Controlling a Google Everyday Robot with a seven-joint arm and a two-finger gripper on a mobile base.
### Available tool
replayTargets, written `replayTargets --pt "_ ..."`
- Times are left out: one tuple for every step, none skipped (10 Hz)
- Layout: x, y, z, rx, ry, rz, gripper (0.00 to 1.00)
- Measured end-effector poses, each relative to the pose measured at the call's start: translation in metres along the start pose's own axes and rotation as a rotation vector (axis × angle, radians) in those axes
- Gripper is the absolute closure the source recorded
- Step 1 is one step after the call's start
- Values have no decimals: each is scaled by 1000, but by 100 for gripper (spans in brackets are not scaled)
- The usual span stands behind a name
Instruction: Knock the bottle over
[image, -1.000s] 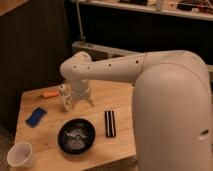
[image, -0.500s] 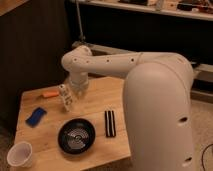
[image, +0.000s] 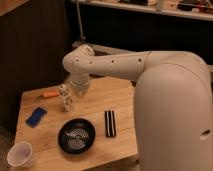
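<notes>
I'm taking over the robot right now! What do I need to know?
Gripper: well above the back of the wooden table, close beside the bottle, on its right in the camera view. Whether it touches the bottle cannot be told.
Bottle: on the table, between the orange stick and the black bowl, not lying down, perhaps leaning a little.
Done: the gripper is at the bottle.
Left: push the bottle sideways until it lies flat.
</notes>
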Motion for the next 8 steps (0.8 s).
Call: replayTargets --pt "8 11 -17 -38 -31 -6 100" --pt "15 23 -29 -75 -59 -19 100" --pt "20 36 -37 -115 -86 -39 100" --pt "22 55 -43 -158 -112 -73 100" --pt "18 74 -43 -188 -126 -105 100" --pt "13 89 -42 -204 -135 -130 100" --pt "5 116 -39 -225 -146 -173 100" --pt "-1 129 -38 -235 -154 -197 100"
